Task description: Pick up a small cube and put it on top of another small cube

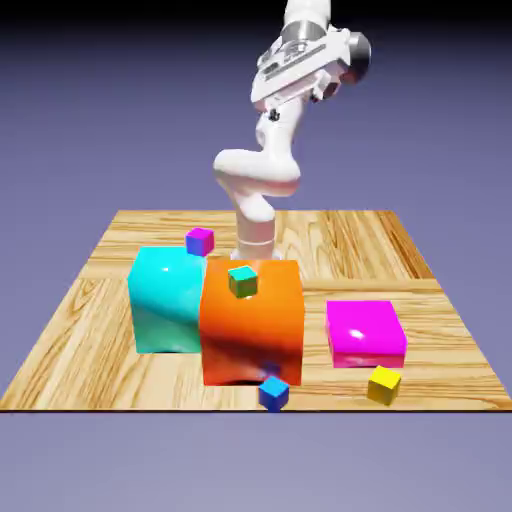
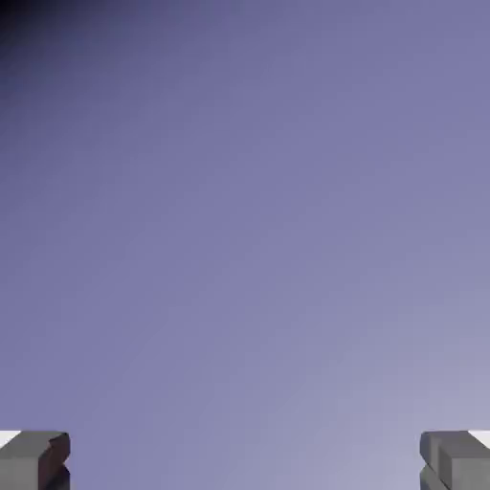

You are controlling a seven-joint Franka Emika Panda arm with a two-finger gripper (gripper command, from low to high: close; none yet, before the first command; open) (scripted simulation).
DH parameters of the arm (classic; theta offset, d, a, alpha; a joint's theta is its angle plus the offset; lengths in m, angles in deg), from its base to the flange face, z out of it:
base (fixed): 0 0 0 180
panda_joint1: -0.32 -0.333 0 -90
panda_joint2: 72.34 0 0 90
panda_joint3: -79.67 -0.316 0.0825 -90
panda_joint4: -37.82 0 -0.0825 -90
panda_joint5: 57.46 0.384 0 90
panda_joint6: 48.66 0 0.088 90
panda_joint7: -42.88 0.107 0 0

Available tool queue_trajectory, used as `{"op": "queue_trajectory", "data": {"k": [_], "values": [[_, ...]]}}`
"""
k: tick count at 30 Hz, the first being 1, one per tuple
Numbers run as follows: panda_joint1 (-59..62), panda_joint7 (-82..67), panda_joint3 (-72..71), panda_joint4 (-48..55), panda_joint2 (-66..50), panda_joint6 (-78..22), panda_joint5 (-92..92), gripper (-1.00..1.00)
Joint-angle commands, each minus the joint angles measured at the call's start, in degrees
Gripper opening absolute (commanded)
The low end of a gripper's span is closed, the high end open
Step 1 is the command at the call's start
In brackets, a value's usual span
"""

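Seven blocks stand on the wooden table (image 1: 120, 330); four are tiny, three large.

Yellow cube (image 1: 384, 384): near the table's front edge at the exterior view's right, just in front of the flat magenta block (image 1: 366, 332), apart from it. Far below the claw and well apart from it.

Purple cube (image 1: 200, 241): on top of the cyan block (image 1: 166, 299), toward its back. Also far below the claw.

Blue cube (image 1: 274, 392): at the front edge, at the foot of the orange block (image 1: 252, 320).

Green-teal cube (image 1: 243, 281): on top of the orange block.

Cyan and orange blocks: side by side, touching or nearly so; orange at the exterior view's right of cyan.

Claw (image 2: 245, 464): carried high above the table; in the exterior view the hand (image 1: 310, 62) sits near the top of the picture, its fingers not clearly made out there. In the hand view the two grey fingertips (image 2: 34, 461) show at the bottom corners, spread wide apart, with only the plain blue-violet backdrop between them. Fully spread, holding nothing, touching nothing.
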Motion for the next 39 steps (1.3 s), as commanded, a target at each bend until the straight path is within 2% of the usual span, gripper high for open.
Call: {"op": "queue_trajectory", "data": {"k": [1, 30, 34, 35, 39], "values": [[1.9, 2.5, -1.9, 1.4, 1.2, -1.9, 1.4, 0.00], [56.6, 74.8, -57.0, 42.9, 34.6, -56.3, 41.4, 0.00], [56.0, 75.5, -64.6, 39.6, 36.5, -49.7, 43.7, 0.00], [56.0, 75.5, -64.6, 39.6, 36.5, -49.7, 43.7, -1.00], [57.2, 75.7, -58.4, 43.1, 35.2, -56.3, 42.1, -1.00]]}}
